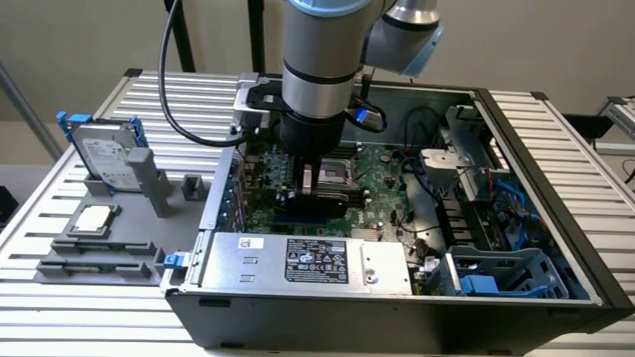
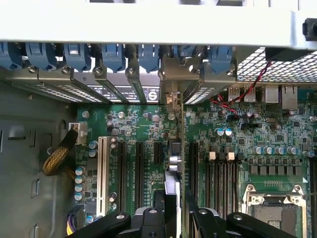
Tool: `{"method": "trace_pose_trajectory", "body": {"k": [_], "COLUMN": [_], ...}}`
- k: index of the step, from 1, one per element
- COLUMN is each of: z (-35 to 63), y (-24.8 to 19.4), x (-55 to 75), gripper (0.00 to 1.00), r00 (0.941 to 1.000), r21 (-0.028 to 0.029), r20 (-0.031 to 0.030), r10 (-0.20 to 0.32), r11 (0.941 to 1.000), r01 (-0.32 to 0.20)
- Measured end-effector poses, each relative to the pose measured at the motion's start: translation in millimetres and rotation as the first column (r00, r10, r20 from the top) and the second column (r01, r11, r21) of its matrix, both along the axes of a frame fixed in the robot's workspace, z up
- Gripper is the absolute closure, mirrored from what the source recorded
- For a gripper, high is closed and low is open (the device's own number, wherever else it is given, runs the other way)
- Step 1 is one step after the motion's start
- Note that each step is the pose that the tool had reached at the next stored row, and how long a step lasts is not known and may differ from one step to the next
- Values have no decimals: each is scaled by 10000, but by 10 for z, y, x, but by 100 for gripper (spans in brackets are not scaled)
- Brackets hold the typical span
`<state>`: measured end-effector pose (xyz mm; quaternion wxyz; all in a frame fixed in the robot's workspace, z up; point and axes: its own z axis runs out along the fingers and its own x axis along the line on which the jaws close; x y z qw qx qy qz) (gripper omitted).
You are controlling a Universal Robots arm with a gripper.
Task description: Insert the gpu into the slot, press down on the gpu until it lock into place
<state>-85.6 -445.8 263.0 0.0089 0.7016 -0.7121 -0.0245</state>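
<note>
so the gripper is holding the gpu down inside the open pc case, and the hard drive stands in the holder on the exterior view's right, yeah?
Not quite: the hard drive stands in the holder on the exterior view's left, outside the case. The gripper does hold the gpu inside it.

A slatted aluminium table (image 1: 575, 141) of pale grey ribbed profiles carries the scene, its ribs running across under an open black computer case (image 1: 397, 320). Behind the table stands a plain beige wall (image 1: 79, 37), evenly lit, with no hard shadows. Two dark upright posts (image 1: 256, 33) rise in front of the wall, just behind the case. Beyond the table's far corner, toward the exterior view's right, another metal frame (image 1: 620, 111) shows at the edge.
</note>
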Motion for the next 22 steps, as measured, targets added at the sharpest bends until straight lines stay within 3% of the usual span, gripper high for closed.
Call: {"method": "trace_pose_trajectory", "body": {"k": [14,22], "z": [-32,-54], "y": [0,-1], "x": [14,34], "gripper": [74,74], "r00": [9999,9999], "r21": [1,-2], "r20": [-52,-135], "r10": [-102,-103], "r11": [9999,9999], "r01": [102,103]}}
